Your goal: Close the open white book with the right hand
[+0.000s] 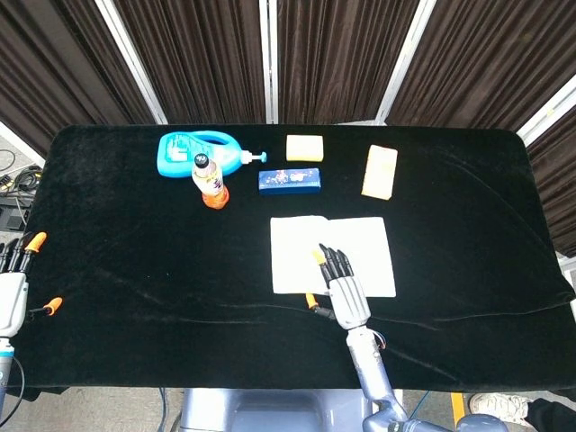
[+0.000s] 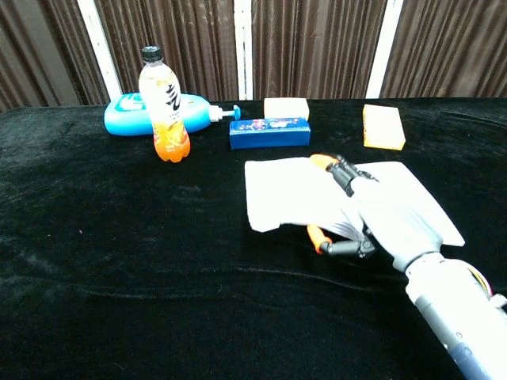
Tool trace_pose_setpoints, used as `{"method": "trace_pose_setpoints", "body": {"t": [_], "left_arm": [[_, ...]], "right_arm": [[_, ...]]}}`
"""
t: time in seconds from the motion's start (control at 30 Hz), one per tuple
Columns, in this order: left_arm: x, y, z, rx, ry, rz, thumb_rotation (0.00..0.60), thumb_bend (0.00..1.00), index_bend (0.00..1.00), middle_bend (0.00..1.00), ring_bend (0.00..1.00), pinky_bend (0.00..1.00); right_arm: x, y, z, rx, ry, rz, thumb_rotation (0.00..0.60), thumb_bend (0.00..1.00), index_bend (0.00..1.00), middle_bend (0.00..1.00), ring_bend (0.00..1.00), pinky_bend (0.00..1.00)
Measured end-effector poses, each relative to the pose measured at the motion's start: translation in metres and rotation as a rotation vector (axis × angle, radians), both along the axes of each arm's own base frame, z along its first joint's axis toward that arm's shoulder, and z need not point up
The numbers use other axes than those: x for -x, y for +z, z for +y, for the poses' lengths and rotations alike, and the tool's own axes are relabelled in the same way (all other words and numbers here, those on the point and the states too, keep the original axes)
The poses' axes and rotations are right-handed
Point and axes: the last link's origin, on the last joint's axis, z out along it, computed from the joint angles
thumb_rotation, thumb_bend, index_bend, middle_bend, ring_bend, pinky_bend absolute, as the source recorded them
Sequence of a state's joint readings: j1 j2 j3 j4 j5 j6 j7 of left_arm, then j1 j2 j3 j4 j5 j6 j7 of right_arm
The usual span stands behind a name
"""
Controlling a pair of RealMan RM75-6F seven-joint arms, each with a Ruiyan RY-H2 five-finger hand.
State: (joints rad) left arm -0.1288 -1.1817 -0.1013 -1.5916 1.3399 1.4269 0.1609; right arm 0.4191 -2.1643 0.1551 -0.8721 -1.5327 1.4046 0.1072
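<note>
The open white book [image 1: 364, 241] lies in the middle of the black table [image 1: 135, 252], and its near edge curls up off the cloth in the chest view [image 2: 281, 202]. My right hand [image 1: 343, 290] reaches in from the front edge. Its fingers [image 2: 342, 172] lie across the top of the pages and its orange-tipped thumb [image 2: 315, 235] sits under the raised near edge, so it pinches the book. My left hand [image 1: 13, 292] hangs off the far left edge of the table, fingers apart and holding nothing; only the head view shows it.
Behind the book stand a blue box [image 1: 290, 180], a blue detergent bottle [image 1: 189, 151] lying flat, an upright orange drink bottle [image 1: 210, 183], a pale yellow block [image 1: 304, 148] and an orange-yellow block [image 1: 379, 171]. Dark curtains close off the back.
</note>
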Motion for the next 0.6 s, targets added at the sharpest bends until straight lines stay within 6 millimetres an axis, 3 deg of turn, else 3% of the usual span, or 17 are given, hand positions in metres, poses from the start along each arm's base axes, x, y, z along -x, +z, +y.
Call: {"method": "trace_pose_setpoints", "body": {"t": [0.37, 0.6], "left_arm": [[-0.002, -0.002, -0.001, 0.003, -0.006, 0.003, 0.6, 0.12, 0.0, 0.0, 0.0, 0.0], [-0.005, -0.005, -0.002, 0.008, -0.016, 0.008, 0.6, 0.12, 0.0, 0.0, 0.0, 0.0]], "right_arm": [[0.003, 0.015, -0.004, -0.011, -0.168, -0.178, 0.6, 0.39, 0.0, 0.0, 0.0, 0.0], [0.008, 0.041, -0.013, -0.002, -0.291, -0.303, 0.6, 0.41, 0.0, 0.0, 0.0, 0.0]]}}
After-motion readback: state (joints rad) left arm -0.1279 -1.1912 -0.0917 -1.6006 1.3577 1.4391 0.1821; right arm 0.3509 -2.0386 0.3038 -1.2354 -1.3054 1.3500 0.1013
